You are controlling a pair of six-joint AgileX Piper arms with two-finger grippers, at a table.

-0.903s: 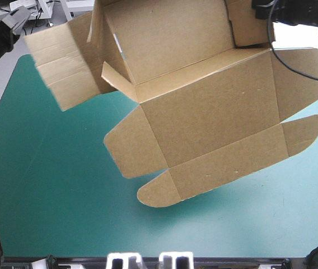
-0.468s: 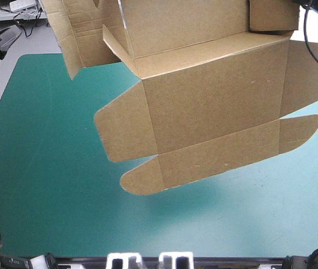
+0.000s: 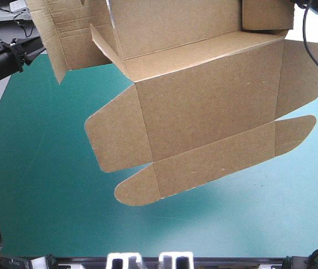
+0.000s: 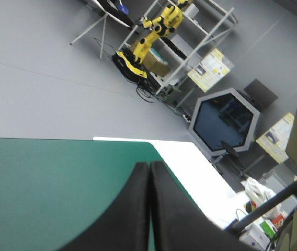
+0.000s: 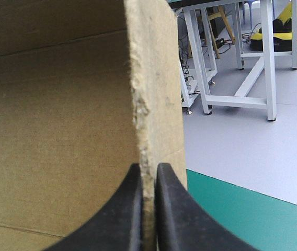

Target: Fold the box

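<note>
Above teal-green table (image 3: 36,185), right end effector (image 5: 148,172) pinches raised box (image 3: 204,112).

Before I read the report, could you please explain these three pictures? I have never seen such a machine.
This is a robot with two arms, each ending in a hand of two black fingers. One picture looks down from above on the table with its teal-green cover. The other two come from cameras on the wrists, each looking along its own hand. The brown sheet is the box, a cut board with flaps; it hangs in the air over the table. The right hand is shut on one edge of it and holds it up. The left hand is shut and holds nothing.
</note>
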